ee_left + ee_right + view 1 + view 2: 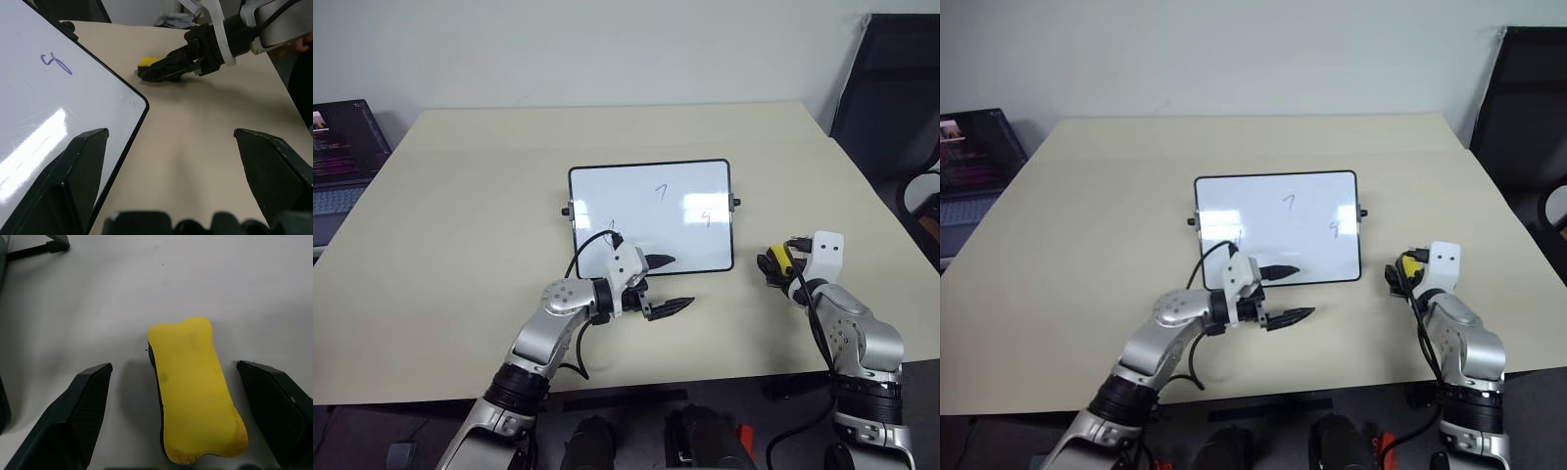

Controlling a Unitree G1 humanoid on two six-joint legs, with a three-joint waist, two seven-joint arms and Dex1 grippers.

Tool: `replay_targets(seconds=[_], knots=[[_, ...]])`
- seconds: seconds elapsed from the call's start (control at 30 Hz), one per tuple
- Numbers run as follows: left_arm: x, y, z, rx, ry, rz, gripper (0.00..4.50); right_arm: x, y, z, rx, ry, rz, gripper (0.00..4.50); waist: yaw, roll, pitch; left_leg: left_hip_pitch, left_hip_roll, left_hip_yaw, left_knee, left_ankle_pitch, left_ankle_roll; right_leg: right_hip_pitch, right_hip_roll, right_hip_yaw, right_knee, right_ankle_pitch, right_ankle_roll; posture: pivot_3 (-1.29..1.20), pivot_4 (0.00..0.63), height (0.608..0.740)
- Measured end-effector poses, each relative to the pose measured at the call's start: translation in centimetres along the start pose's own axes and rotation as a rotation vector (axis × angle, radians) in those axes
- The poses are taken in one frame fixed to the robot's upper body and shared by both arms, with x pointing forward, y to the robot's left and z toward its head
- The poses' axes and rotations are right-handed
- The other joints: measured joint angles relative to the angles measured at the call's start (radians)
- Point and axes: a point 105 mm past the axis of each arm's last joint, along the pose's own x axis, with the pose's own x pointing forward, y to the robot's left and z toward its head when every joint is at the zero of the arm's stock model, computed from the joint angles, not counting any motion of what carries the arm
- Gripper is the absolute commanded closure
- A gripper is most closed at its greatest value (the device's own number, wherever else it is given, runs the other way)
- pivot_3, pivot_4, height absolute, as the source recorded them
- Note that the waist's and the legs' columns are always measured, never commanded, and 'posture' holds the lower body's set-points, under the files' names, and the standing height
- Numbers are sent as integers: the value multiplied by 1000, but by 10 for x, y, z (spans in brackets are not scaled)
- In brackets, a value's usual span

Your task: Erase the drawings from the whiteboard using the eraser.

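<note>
Eraser point(195, 391) lay right of the whiteboard point(651, 215), between the right gripper's point(176, 416) wide-open, untouching fingers; left gripper point(666, 284) gaped wide at the board's near edge.

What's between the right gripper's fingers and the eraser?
Nothing: the right wrist view shows bare table either side of the eraser, which lies between the open right gripper fingers, untouched.

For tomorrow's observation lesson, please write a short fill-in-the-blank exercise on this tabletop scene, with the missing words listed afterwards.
1. The eraser lying between the open fingers of the right claw has a top coloured ____.
2. The whiteboard has a thin frame coloured ____.
3. The drawings on the board are ____ wiped off.
4. The left claw has its fingers ____, one over the board's near edge.

Missing words: yellow; black; not yet; open
</note>
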Motion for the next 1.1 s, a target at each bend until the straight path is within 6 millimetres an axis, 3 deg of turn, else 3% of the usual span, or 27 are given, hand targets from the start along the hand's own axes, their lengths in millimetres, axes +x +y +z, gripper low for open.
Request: replay_targets(seconds=[0.4,1.1], knots=[[0,-2,0,-2,-1,-1,0,0,1,10,-14,-25,2,25,0,0,0,0,0,0,0,0,0,0,0,0,0,0,0,0,150,740],[-1,-2,-1,-3,2,-2,0,3,-3,4,-12,-16,-14,25,0,0,0,0,0,0,0,0,0,0,0,0,0,0,0,0,150,740]])
